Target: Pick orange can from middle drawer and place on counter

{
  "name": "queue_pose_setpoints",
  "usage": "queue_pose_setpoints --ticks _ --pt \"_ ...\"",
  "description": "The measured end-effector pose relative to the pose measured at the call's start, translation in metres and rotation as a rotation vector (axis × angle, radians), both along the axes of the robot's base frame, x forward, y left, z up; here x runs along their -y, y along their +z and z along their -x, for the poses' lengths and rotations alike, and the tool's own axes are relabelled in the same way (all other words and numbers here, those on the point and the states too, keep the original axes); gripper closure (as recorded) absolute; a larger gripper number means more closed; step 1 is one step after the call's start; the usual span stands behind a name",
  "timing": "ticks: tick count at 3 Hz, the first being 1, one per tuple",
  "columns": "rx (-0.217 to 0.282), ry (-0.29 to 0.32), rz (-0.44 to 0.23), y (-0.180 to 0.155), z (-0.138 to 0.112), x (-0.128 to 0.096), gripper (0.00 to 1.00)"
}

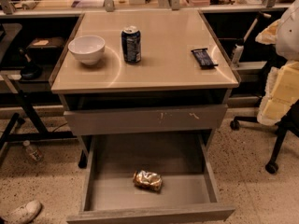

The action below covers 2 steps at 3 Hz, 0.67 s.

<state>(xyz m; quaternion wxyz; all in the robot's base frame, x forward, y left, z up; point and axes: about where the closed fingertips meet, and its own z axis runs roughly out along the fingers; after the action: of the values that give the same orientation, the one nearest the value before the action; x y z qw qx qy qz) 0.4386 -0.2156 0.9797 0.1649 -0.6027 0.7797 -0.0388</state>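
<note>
The orange can (148,180) lies on its side, crinkled and shiny, on the floor of the open middle drawer (96,190), near its front centre. The drawer is pulled far out below a shut drawer front with pale scratch marks (145,119). The glossy beige counter (163,64) tops the grey cabinet above. My gripper is in view at the right edge of the camera view.
On the counter stand a white bowl (87,49) at the left, a dark blue can (131,44) in the middle and a dark snack bar (203,58) at the right. A cluttered bench (60,1) runs behind. An office chair (280,120) stands right; a bottle (32,151) lies on the floor left.
</note>
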Motion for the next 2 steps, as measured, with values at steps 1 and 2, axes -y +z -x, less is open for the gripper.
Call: queue_pose_setpoints --ticks 1,2 --pt "0.002 0.0 0.0 -0.001 -0.001 -0.001 0.0" --pt "-0.029 0.005 -0.005 -0.035 -0.001 -0.016 0.0"
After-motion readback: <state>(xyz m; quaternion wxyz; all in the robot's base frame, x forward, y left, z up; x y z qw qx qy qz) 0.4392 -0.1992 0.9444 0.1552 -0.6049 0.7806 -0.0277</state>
